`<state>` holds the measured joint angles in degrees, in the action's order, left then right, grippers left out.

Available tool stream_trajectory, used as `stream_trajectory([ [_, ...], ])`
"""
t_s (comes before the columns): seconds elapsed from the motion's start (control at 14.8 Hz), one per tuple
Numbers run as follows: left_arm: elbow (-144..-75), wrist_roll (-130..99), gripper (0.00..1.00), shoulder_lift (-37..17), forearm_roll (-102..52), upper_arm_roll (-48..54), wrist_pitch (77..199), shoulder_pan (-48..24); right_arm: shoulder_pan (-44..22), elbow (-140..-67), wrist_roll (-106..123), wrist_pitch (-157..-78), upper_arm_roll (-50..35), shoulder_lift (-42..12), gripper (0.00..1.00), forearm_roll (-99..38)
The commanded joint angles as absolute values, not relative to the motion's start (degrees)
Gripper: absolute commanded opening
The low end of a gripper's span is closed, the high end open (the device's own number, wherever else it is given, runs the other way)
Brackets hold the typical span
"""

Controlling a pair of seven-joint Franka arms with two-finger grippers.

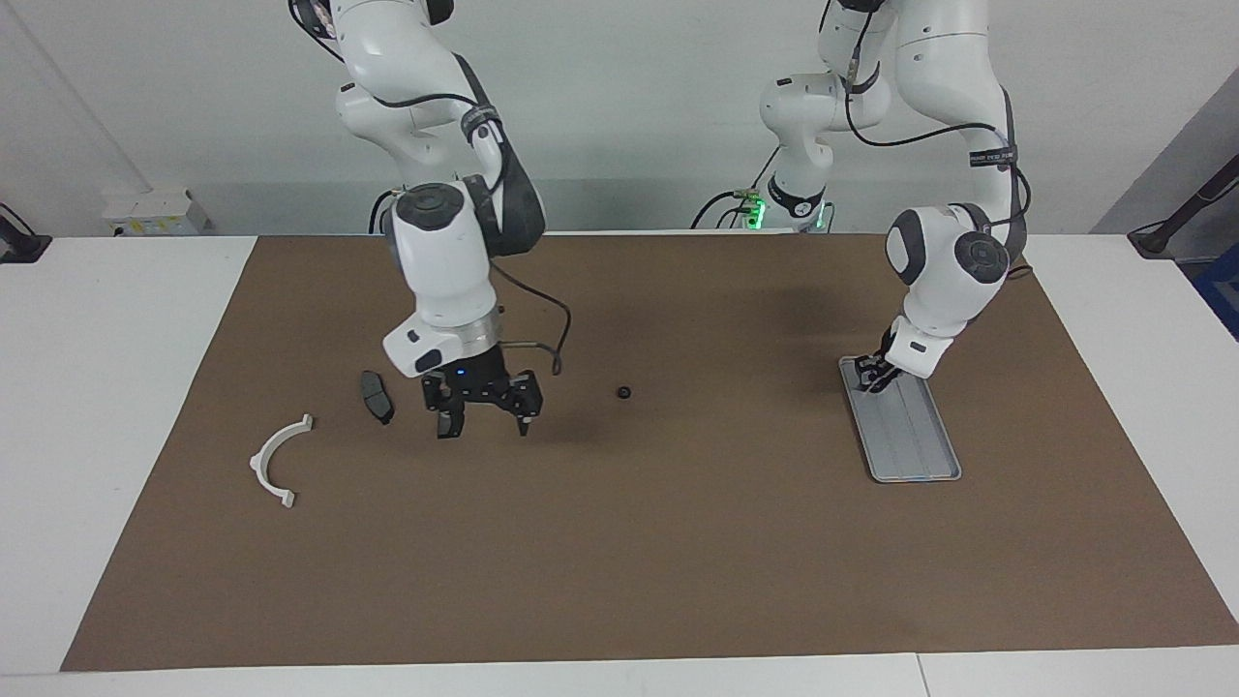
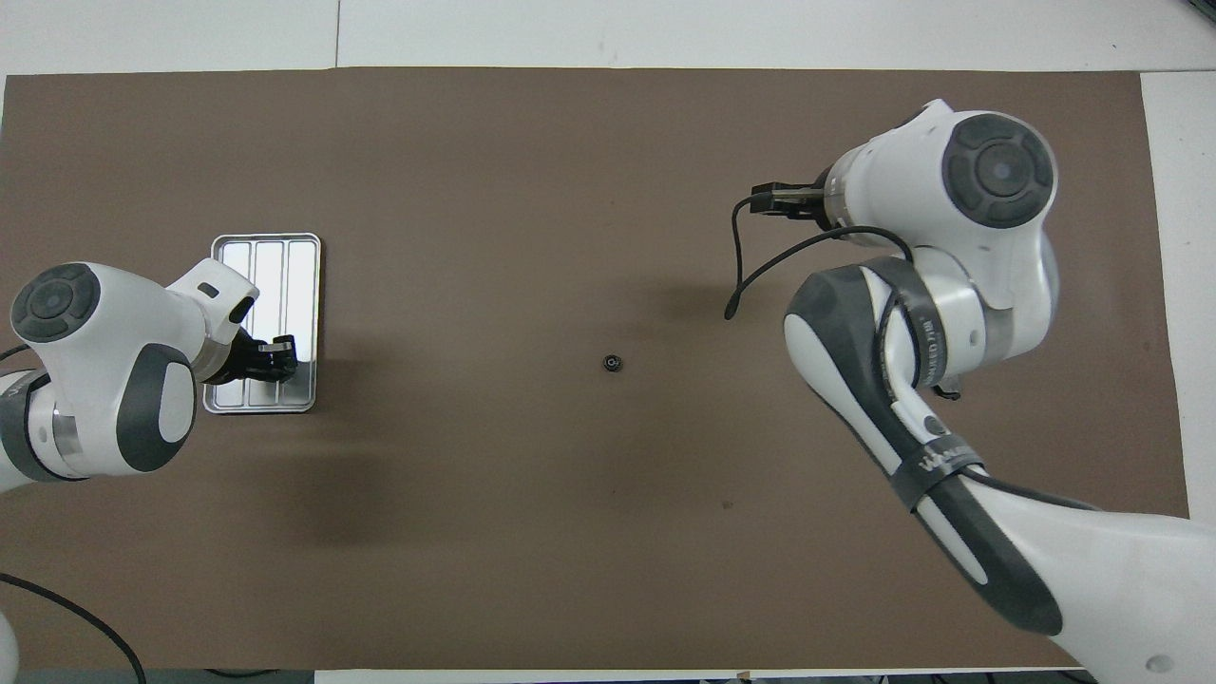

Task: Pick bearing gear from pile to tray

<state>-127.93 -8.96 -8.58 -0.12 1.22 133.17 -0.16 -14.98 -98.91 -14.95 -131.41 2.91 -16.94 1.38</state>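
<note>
Now your gear [image 1: 624, 393] sits midway between pile and tray [image 1: 944, 472]; right gripper [image 1: 484, 424] spread over pads, left gripper [image 1: 874, 373], fingers unreadable, over tray.

Brown mat [image 1: 678, 542] on a white table [image 1: 106, 407]. Silver-grey tray [image 1: 915, 440], faint ribs down its floor. One tiny black ring [image 1: 624, 393] alone mid-mat. Dark grey brake pad [image 1: 377, 396], white half-ring bracket [image 1: 276, 460]. Both arms white with dark grey joints, black grippers.

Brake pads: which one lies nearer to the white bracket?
The uncovered brake pad between the bracket and the right pincer; that pincer mostly hides the other.
</note>
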Motion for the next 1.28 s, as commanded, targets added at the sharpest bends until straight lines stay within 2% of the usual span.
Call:
stream_trajectory([
  [0.0,-129.73,-8.26,0.72,-7.12,-0.35,1.41,134.39,-0.18,-6.8,-94.85,7.47,-127.9,1.94,-16.61,0.99,1.14],
  [0.13,-128.24,-8.26,0.71,-7.29,-0.35,1.41,133.6,-0.44,-3.26,-90.28,12.03,-116.78,1.76,-14.78,0.99,1.05],
  [0.27,-125.61,-8.26,0.7,-7.56,-0.35,1.41,130.45,-0.44,-2.29,-89.74,11.78,-109.54,2.02,-10.92,0.99,1.05],
  [0.47,-119.46,-8.35,0.7,-8.26,-0.35,1.49,124.82,-0.44,-1.85,-90.96,9.24,-99.26,2.11,-5.55,0.99,1.05],
  [0.61,-116.82,-9.31,0.7,-9.05,-3.06,1.67,124.63,-1.92,-1.76,-95.33,6.43,-94.85,2.11,-1.69,0.99,0.97],
  [0.88,-113.3,-19.48,0.7,-10.54,-6.24,1.58,124.8,-7.54,-1.85,-103.88,4.22,-97.12,2.2,6.31,0.99,0.97],
  [1.01,-112.5,-25.11,0.7,-10.81,-6.33,1.58,125.07,-10.97,-1.93,-103.01,3.95,-97.29,2.2,6.94,0.99,1.05],
  [1.21,-110.93,-32.5,0.73,-10.99,-6.33,1.58,125.42,-16.51,-1.32,-97.31,4.83,-98.09,2.2,5.54,0.99,1.06],
])
